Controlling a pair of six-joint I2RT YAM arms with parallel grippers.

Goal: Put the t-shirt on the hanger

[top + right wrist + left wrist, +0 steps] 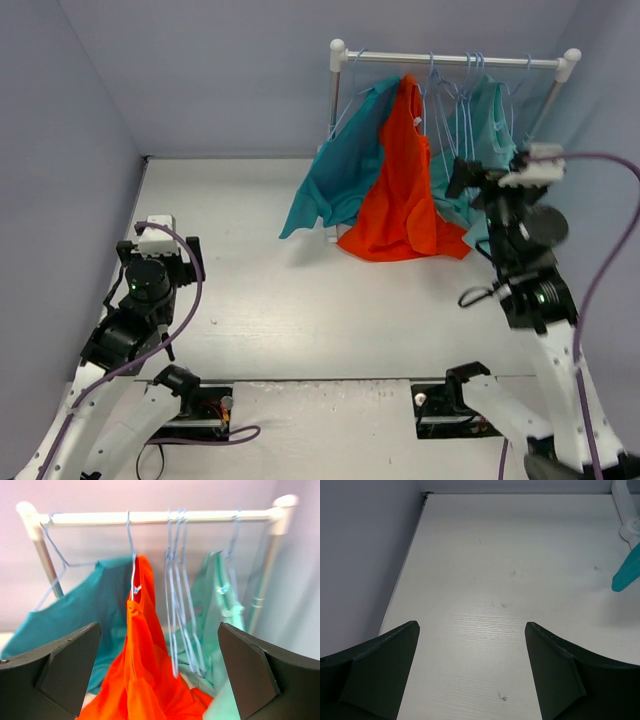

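Observation:
The orange-red t-shirt [403, 190] hangs from a pale blue hanger [132, 555] on the white rail [450, 59], its lower part bunched on the table. It also shows in the right wrist view [145, 670]. My right gripper [157, 672] is open and empty, facing the rack a short way in front of the t-shirt; in the top view it [470, 180] is at the rack's right side. My left gripper [472, 667] is open and empty over bare table at the left; in the top view it [155, 235] is far from the rack.
A teal-blue shirt [345, 165] hangs left of the t-shirt, its tip in the left wrist view [626, 572]. A lighter green-teal garment [222, 610] hangs at the right. Several bare hangers [180, 595] hang between. Walls close in at left, back and right.

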